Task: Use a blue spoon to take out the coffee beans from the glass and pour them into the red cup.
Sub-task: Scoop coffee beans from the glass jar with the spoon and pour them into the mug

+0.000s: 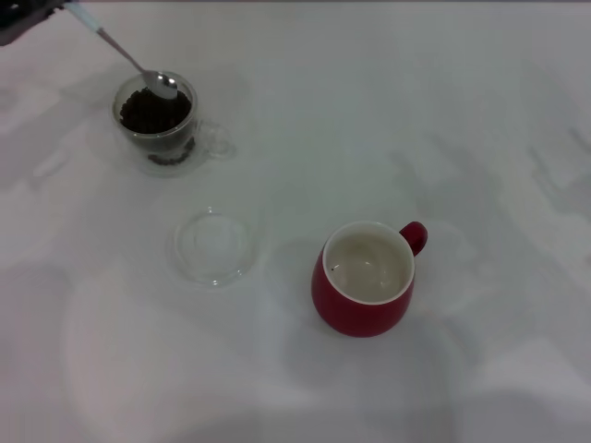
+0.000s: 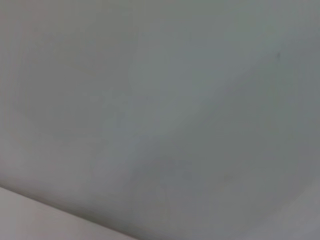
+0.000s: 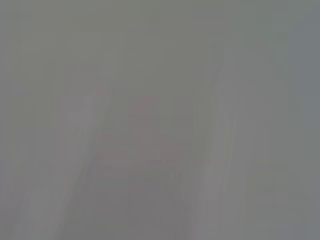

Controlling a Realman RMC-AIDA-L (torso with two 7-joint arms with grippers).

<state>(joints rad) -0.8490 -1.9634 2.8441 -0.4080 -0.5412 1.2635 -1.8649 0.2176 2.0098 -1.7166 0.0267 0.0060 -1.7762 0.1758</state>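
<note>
The glass stands at the far left of the table, holding the dark coffee beans. My left gripper shows only as a dark shape at the far left corner, shut on the pale handle of the blue spoon. The spoon slants down from it, its silver bowl just over the beans at the glass's rim. The bowl looks empty. The red cup stands right of centre, nearer to me, handle pointing far right, with one tiny dark speck on its cream inside. My right gripper is out of view.
A flat clear round glass dish lies on the white table between the glass and the red cup. Both wrist views show only a blurred grey surface.
</note>
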